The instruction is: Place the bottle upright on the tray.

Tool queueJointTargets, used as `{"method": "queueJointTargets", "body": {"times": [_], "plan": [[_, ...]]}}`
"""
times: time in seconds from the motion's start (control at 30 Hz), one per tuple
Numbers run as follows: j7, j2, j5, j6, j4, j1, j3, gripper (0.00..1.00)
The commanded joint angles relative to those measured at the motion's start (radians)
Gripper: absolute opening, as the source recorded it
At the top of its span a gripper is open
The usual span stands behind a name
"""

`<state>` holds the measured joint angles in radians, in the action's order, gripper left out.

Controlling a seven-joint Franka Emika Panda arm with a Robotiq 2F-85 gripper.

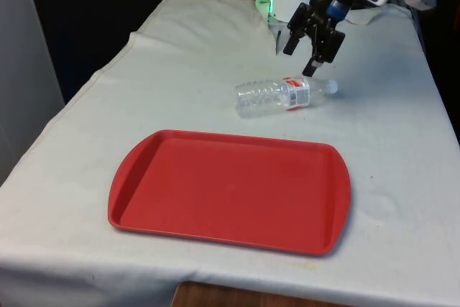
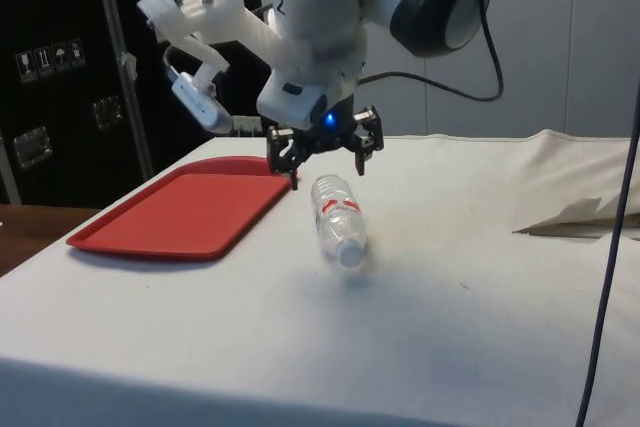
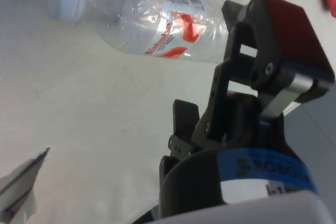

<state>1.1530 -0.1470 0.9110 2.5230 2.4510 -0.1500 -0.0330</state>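
A clear plastic bottle (image 1: 282, 95) with a red-and-white label and a white cap lies on its side on the cloth, just beyond the red tray (image 1: 230, 192). Its cap points to the front view's right. My black gripper (image 1: 300, 62) hangs open a little above the bottle's capped half, on the robot's side of it, with nothing between its fingers. From the side, the gripper (image 2: 326, 165) stands over the bottle (image 2: 335, 215), beside the tray (image 2: 185, 212). The wrist view has the bottle (image 3: 157, 19) lying past one finger (image 3: 273, 40).
The tray has nothing on it and sits near the table's front edge. The cloth folds up in a ridge (image 2: 570, 215) on the robot's side of the bottle. Bare cloth (image 1: 402, 141) lies to the front view's right of the tray.
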Motion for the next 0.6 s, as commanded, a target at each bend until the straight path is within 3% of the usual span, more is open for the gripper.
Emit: {"method": "queueJointTargets", "body": {"times": [0.0, 0.03, 0.07, 0.1, 0.2, 0.27, 0.3, 0.37, 0.53, 0.57], "plan": [[-0.033, 0.002, 0.034, -0.009, -0.004, -0.006, 0.002, 1.00], [-0.042, 0.001, 0.043, -0.011, -0.004, -0.007, 0.001, 1.00], [-0.019, -0.001, 0.019, -0.006, 0.001, 0.000, -0.003, 1.00], [-0.050, -0.001, 0.052, -0.013, -0.004, -0.006, -0.001, 1.00], [-0.082, -0.010, 0.089, -0.019, -0.005, -0.004, -0.004, 1.00], [-0.098, -0.015, 0.107, -0.021, -0.006, -0.004, -0.005, 1.00], [-0.080, -0.016, 0.085, -0.018, 0.000, 0.000, -0.008, 1.00], [-0.121, -0.024, 0.133, -0.024, -0.008, -0.004, -0.005, 1.00], [-0.158, -0.040, 0.175, -0.031, -0.012, -0.005, -0.005, 1.00], [-0.134, -0.037, 0.147, -0.026, -0.004, 0.000, -0.009, 1.00]]}}
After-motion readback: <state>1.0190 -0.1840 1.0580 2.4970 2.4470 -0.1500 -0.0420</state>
